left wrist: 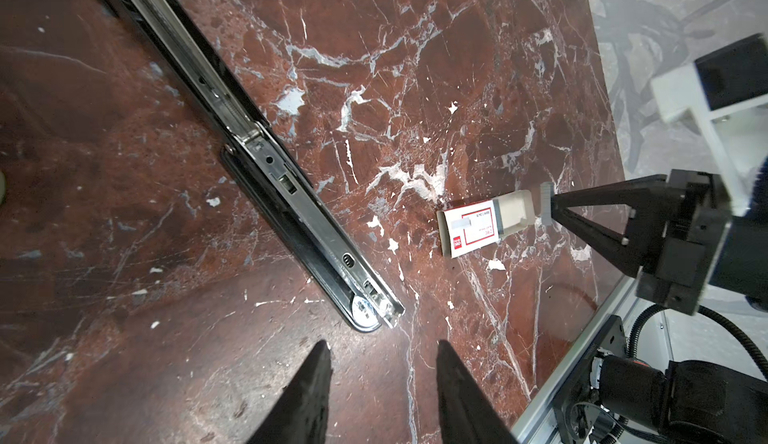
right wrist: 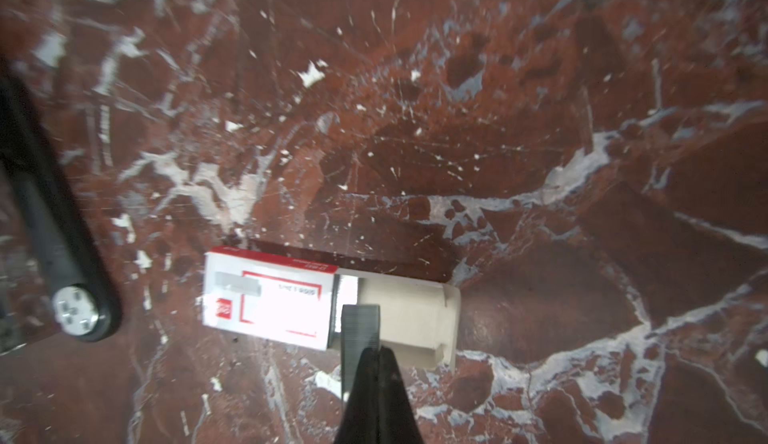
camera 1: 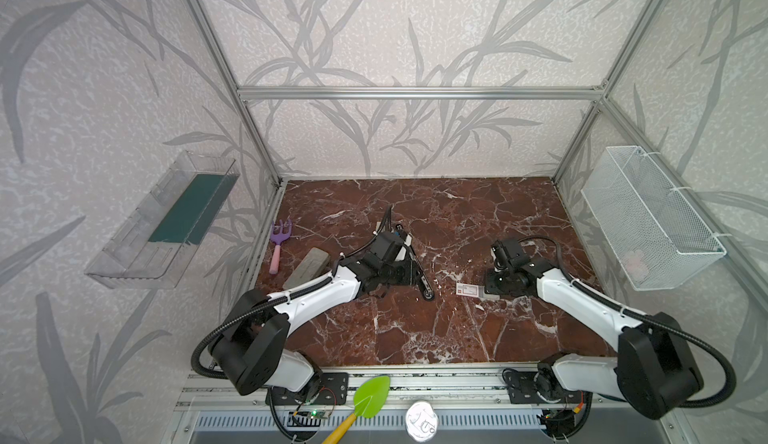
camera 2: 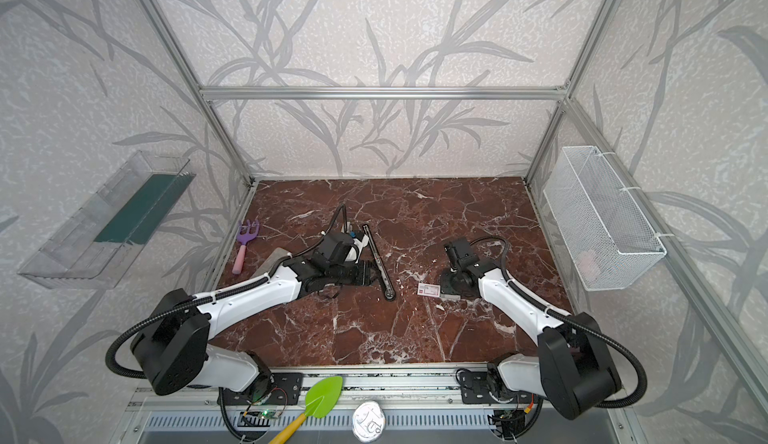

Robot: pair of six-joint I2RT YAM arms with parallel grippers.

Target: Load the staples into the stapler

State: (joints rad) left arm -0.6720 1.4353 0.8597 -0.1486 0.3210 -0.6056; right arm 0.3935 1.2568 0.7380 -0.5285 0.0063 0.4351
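Right end effector (right wrist: pixel 375 354) pinching staples (right wrist: pixel 360 325), box (right wrist: pixel 270 304) open

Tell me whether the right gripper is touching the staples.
Touching: the right wrist view shows the right gripper pinching the grey staples over the box.

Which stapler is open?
The black stapler, swung open flat with its silver rail showing. The beige block by the purple fork is not a stapler.

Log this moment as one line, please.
stapler: open flat, rail exposed | staples: strip pinched in right jaws at box | left jaws: open, empty
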